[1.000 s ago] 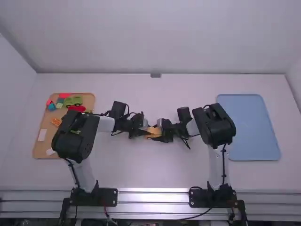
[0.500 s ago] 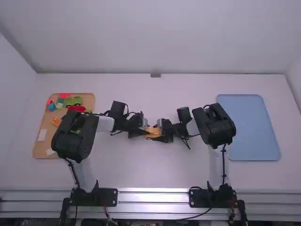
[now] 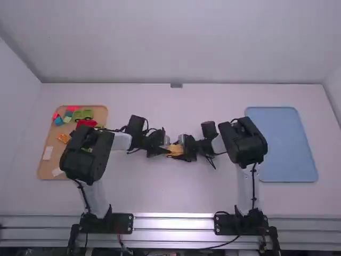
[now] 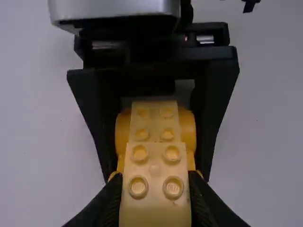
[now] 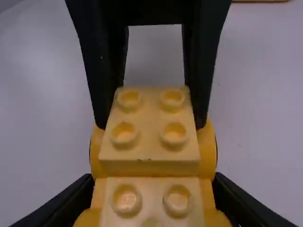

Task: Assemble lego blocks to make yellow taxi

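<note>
High view, taxi: yellow build point(image 3: 174, 151) out in the middle of the desk point(image 3: 160, 192), between the two arms.
High view, left pincer point(image 3: 167, 150): comes in on the taxi from its left.
High view, right pincer point(image 3: 180, 153): on the taxi too, from the opposite side, so they're nose to nose.
High view, brown tray point(image 3: 45, 169): over on the left, holding green point(image 3: 82, 114), red point(image 3: 86, 122), blue point(image 3: 58, 120) and orange point(image 3: 63, 138) bits, partly behind the left arm.
High view, blue tray point(image 3: 282, 144): lies flat, right side.
Left wrist view, left pincer: closed up on the pale top block point(image 4: 154, 170), fingers parted just by its width.
Left wrist view, low block point(image 4: 156, 122): pale, studs up, rounded orange sides point(image 4: 124, 130) beside it.
Right wrist view, right pincer: part open around the orange lower part, one finger each side.
Right wrist view, top block: four studs up, snug between the left pincer's fingers.
</note>
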